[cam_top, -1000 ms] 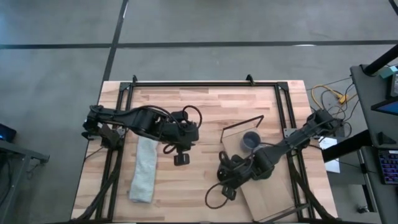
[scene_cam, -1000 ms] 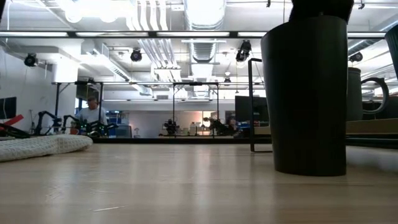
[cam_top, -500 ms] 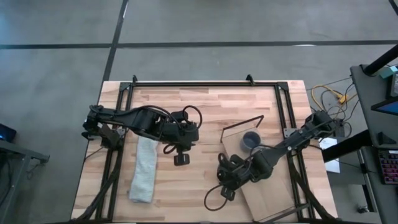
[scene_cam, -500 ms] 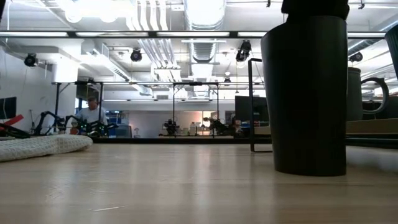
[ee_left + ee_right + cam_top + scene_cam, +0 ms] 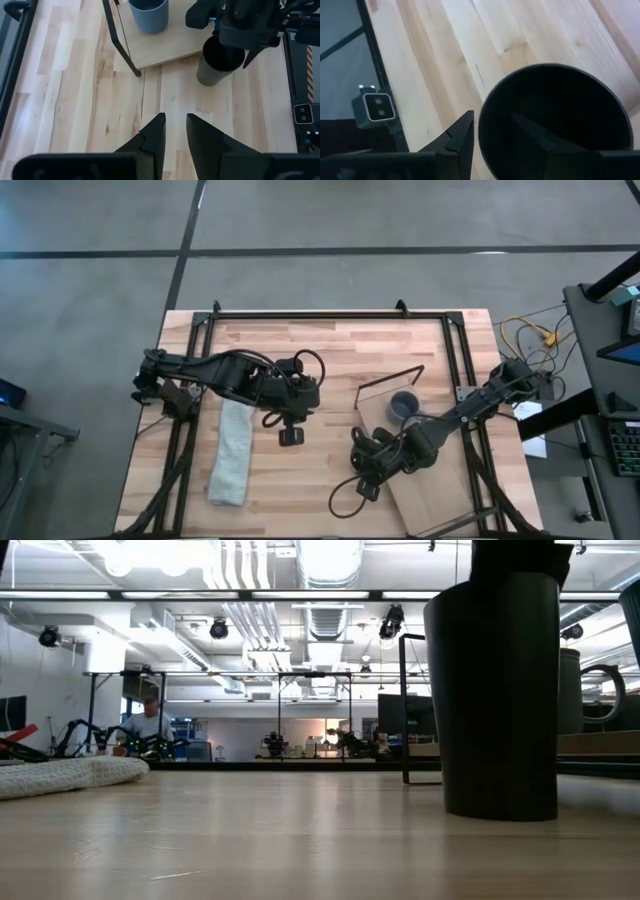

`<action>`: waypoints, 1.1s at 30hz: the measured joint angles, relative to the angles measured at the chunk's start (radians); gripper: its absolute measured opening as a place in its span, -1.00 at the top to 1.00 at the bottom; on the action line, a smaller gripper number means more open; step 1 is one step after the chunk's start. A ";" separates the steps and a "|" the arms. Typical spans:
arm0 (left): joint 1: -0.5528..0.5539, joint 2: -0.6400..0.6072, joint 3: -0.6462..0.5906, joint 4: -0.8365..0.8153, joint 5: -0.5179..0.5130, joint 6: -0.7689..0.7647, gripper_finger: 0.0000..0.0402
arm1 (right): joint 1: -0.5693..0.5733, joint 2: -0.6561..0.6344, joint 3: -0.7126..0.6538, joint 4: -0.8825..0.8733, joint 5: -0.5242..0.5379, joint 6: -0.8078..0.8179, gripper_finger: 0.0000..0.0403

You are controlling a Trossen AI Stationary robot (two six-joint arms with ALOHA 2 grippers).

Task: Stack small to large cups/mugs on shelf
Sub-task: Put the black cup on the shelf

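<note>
A dark cup (image 5: 210, 75) stands upright on its base on the tabletop, just off the edge of the pale shelf board (image 5: 440, 480). It shows large in the low view (image 5: 495, 690). I cannot tell whether it is black or teal-green. My right gripper (image 5: 491, 117) is open right above it, astride its rim. The blue-grey mug (image 5: 403, 405) stands on the shelf near the wire frame (image 5: 120, 40). A third cup shows in part at the low view's right edge. My left gripper (image 5: 175, 120) (image 5: 290, 436) hovers open over bare table, left of the shelf. My right gripper comes down on the dark cup's rim (image 5: 484, 125) from above, one finger (image 5: 530, 132) inside the hollow and one (image 5: 462, 132) outside the wall. A gap shows between the inner finger and the wall. I cannot tell whether the outer finger touches.
A grey folded cloth (image 5: 232, 460) lies along the table's left part, near my left arm. A black metal frame (image 5: 330, 313) runs round the tabletop's edges. Bare wood lies between the cloth and the shelf. A person sits far off in the room (image 5: 150, 720).
In the low view my right gripper has come down a little at the dark cup. The cup stands where it stood.
</note>
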 joint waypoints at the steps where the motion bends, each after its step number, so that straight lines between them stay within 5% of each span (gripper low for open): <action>1: 0.000 0.000 0.000 0.000 0.000 0.000 0.68 | 0.000 0.000 0.000 0.004 0.000 0.000 0.45; 8: 0.000 0.000 0.000 0.000 0.000 0.000 0.68 | -0.001 0.000 0.000 0.001 0.000 -0.004 0.51; 15: 0.000 0.000 0.001 0.001 0.000 0.000 0.68 | -0.001 0.000 -0.003 -0.010 0.004 -0.008 0.90; 22: 0.000 0.000 0.001 0.002 0.000 -0.001 0.68 | -0.001 -0.001 0.019 -0.015 0.005 -0.008 0.95; 33: 0.000 0.000 0.001 0.001 -0.001 -0.006 0.68 | 0.048 -0.001 0.348 -0.331 -0.007 0.004 0.96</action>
